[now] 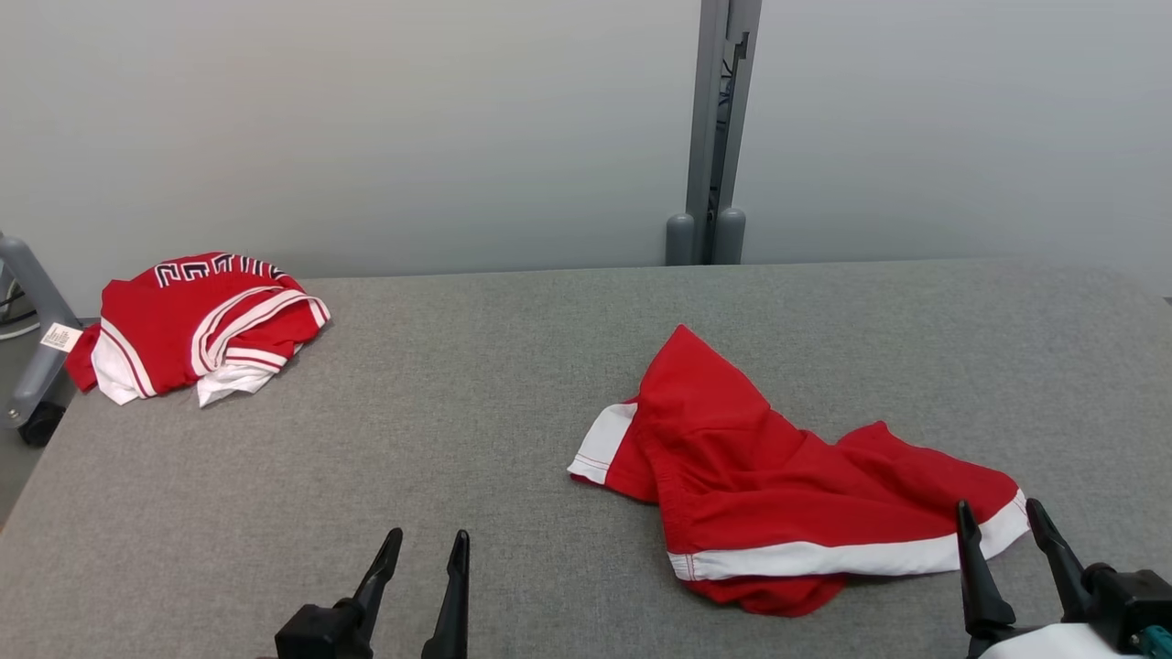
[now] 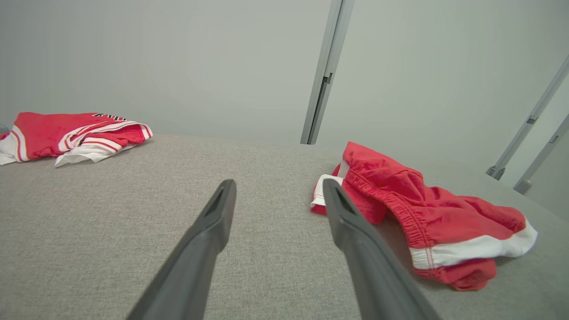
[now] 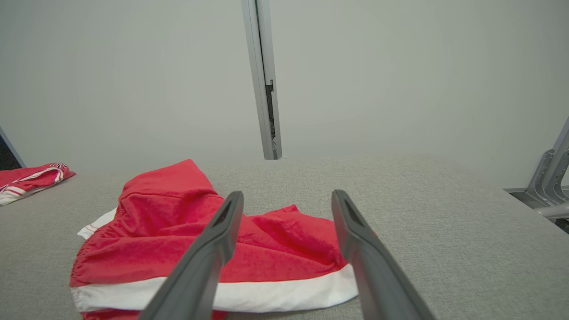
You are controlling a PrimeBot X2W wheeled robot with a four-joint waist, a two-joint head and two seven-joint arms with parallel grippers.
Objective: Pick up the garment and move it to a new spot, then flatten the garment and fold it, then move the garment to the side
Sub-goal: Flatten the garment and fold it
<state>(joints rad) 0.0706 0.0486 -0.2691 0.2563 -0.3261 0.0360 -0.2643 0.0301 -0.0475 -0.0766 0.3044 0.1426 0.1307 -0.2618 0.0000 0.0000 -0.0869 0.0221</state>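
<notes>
Grey cloth covers the bench [image 1: 476, 366]. At its far left corner sits a red jersey [image 1: 183, 339] with white trim, bundled and roughly folded, so I'd judge that piece is dealt with and set aside. A small white tag [image 1: 60, 337] sticks out at its left edge, with print too small to read. Along the jersey's top fold runs dark lettering [image 1: 215, 268] outlined in white. It is turned away and cut off by the fold, so I can't make out a word or number.

Next across, the left end effector [image 1: 428, 540] hangs low over bare bench, fingers spread wide, gripping nothing. To its right lie the shorts [image 1: 778, 476], red with a white hem, crumpled in a heap on the right half of the bench towards the front. They look like the garment now in hand, and nothing of the job seems done on them: not lifted, not flattened, not folded, not moved aside. The right end effector [image 1: 998, 509] sits just at their right end, fingers wide apart and empty. I see no writing or brand mark on the shorts.
</notes>
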